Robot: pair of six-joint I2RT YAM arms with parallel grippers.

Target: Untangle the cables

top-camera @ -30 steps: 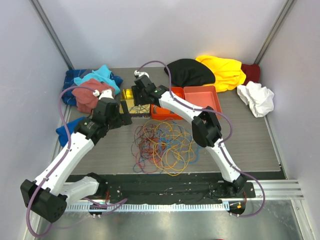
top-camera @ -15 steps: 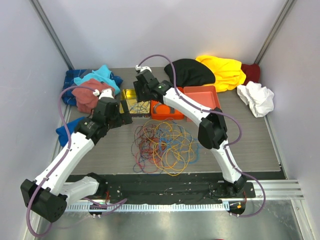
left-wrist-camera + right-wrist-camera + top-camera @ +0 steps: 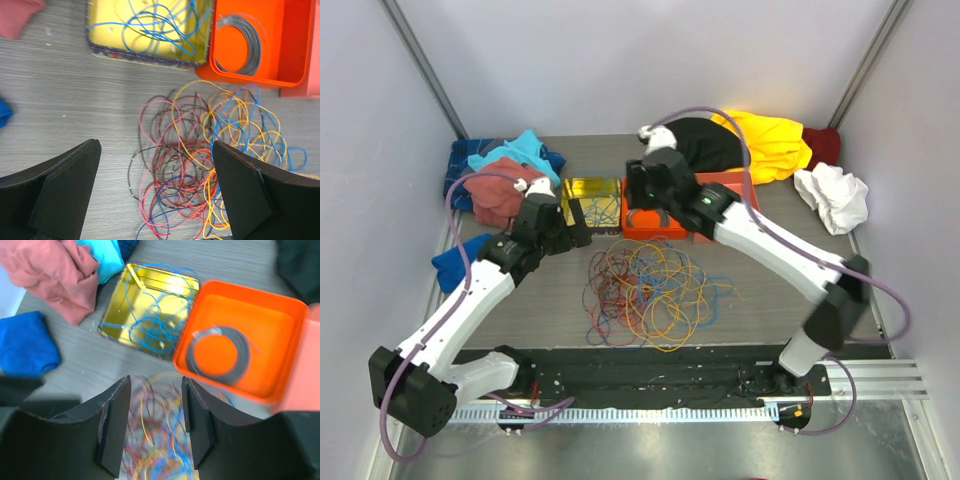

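The cables (image 3: 645,290) lie in a loose heap on the table (image 3: 800,290), just in front of the yellow tin (image 3: 566,195) and the orange box (image 3: 655,228). The heap is roughly round, slightly wider side to side, and points no clear way. The left gripper (image 3: 156,150) hovers beside it, jaws wide and empty. The right gripper (image 3: 156,385) hangs over the tin and box, jaws narrower apart, holding nothing.

Grey wood-grain table (image 3: 550,300) carries: cable tangle (image 3: 645,290) centre; yellow tin (image 3: 145,54), orange bin (image 3: 642,232) just behind; pink cloth (image 3: 495,195), cyan cloth (image 3: 520,148), blue cloth (image 3: 455,262) left; black cloth (image 3: 705,140), yellow cloth (image 3: 770,140), maroon cloth (image 3: 823,145), white cloth (image 3: 832,195) back-right
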